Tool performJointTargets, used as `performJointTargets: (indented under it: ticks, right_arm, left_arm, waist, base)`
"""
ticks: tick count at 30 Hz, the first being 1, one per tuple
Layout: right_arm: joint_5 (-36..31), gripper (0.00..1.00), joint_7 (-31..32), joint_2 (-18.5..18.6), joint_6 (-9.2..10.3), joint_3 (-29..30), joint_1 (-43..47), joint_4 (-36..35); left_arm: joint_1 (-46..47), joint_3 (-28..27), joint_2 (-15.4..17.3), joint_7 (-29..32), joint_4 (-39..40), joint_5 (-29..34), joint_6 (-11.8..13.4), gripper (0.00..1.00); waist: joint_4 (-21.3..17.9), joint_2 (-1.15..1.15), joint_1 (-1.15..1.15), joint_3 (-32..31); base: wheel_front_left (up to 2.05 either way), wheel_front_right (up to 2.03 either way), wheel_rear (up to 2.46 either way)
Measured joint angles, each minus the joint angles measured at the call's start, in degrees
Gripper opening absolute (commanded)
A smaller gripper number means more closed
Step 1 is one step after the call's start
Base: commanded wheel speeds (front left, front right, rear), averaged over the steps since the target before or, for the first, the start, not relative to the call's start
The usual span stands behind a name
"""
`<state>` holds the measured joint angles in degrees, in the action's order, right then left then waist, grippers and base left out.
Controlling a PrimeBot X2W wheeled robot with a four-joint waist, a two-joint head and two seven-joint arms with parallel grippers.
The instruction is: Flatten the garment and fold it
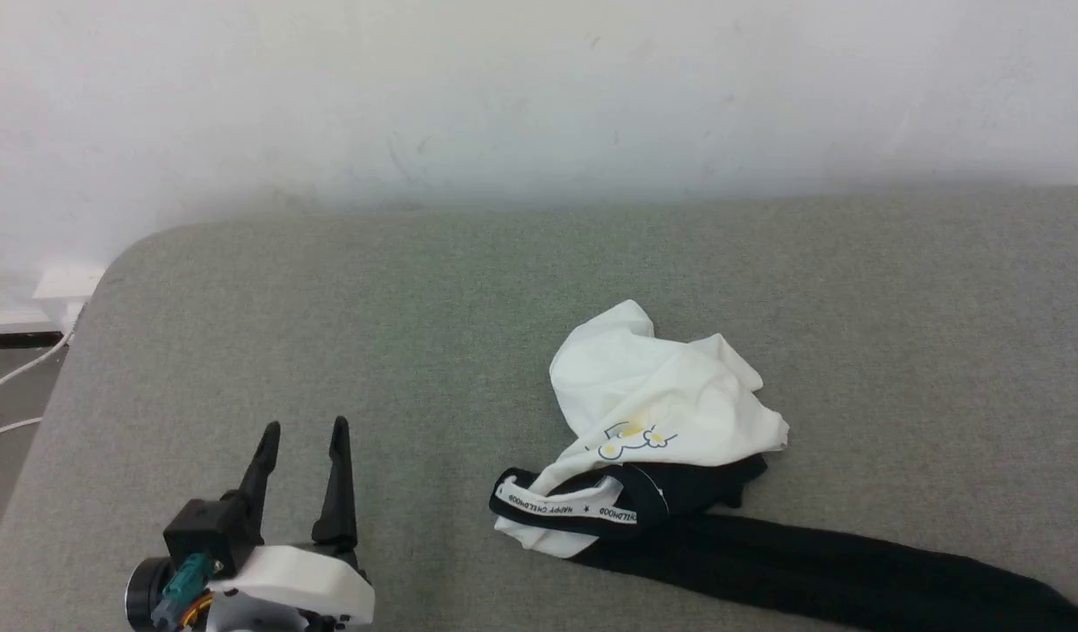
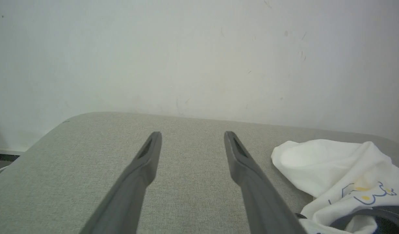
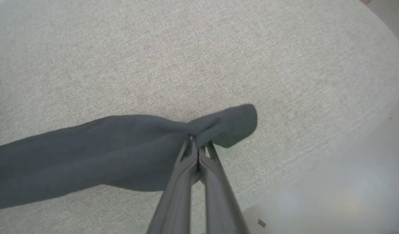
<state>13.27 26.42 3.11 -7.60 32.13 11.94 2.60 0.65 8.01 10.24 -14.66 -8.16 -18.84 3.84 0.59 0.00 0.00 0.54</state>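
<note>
Starting at the far left, two strands of white cable [image 1: 17, 373] lie on the floor beside the grey padded surface [image 1: 372, 290], well apart from the work. Next comes the left gripper [image 1: 305, 426], held well above bare upholstery, its two dark fingers spread wide with nothing between them. Right of it, near the middle of the surface, sits the garment [image 1: 653, 395]: one T-shirt, its white body bunched in a crumpled heap, the single cartoon print [image 1: 636, 439] facing up and the black lettered collar trim [image 1: 565, 509] curled at the near edge. One black sleeve [image 1: 837, 562] runs from the heap toward the lower right, lying long on the surface; a second sleeve I cannot make out. Near that sleeve's end the right gripper [image 3: 197, 143] is clenched, fingers pressed together on a pinch of dark cloth. By my reading, flattening is the step in hand and barely begun: one end is gripped, the body is not spread, no fold is made. The next move likely calls for the free left gripper to find the opposite sleeve or shoulder in the heap, so both arms can pull apart; picking one layer from bunched cloth looks the hard part. Counted: one garment, two grippers, one surface.
</note>
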Motion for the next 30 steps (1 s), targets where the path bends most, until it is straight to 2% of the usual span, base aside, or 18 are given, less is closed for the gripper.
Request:
performJointTargets:
  ticks: [1,7,8,9,12,21,25,30]
  right_arm:
    - [0.5,1.00,-1.6,0.0,0.00,-0.7,0.1,1.5]
    - [3.0,1.00,-14.1,-0.1,0.01,-6.2,-1.2,4.1]
    - [2.9,1.00,-16.6,-0.1,0.01,-8.7,-2.1,3.5]
    - [2.9,1.00,-16.6,-0.1,0.01,-8.7,-2.1,3.5]
    - [2.7,1.00,-17.4,0.0,0.04,-14.2,-3.7,2.0]
    - [1.9,1.00,-6.3,0.9,0.05,-32.1,-11.2,-0.7]
    - [4.0,1.00,-0.1,3.5,0.05,-37.6,-17.0,3.1]
    - [6.0,1.00,4.2,6.0,0.05,-40.8,-22.8,9.8]
  left_arm:
    - [-0.2,0.0,0.0,0.0,-0.1,0.0,0.1,1.00]
    - [-0.9,-0.1,0.0,0.0,-0.7,-0.8,0.5,1.00]
    - [-1.4,0.0,0.0,0.0,-0.8,-0.9,0.6,1.00]
    - [-1.4,0.0,0.0,0.0,-0.8,-0.9,0.6,1.00]
    - [-1.8,0.1,-0.1,0.0,-0.8,-0.9,0.8,1.00]
    - [-1.8,0.6,-0.1,0.0,-0.4,-1.4,1.0,1.00]
    - [-1.6,1.0,-0.4,0.0,-0.2,-1.4,1.0,1.00]
    - [-0.9,1.4,-0.8,0.0,-0.4,-1.4,1.0,1.00]
  waist:
    - [0.0,0.00,0.00,-0.1]
    - [0.4,0.00,0.00,-1.0]
    - [0.6,0.00,0.00,-1.5]
    - [0.6,0.00,0.00,-1.5]
    - [1.0,0.00,0.00,-2.1]
    - [2.7,0.00,0.00,-2.4]
    - [3.5,0.00,0.01,-1.5]
    - [5.0,0.00,0.01,-0.1]
  base:
    - [0.00,0.00,0.00]
    - [0.00,0.00,0.00]
    - [0.00,0.00,0.00]
    - [0.00,0.00,0.00]
    - [0.00,0.00,0.00]
    - [0.00,0.00,0.00]
    - [0.00,0.00,0.00]
    - [0.00,0.00,0.00]
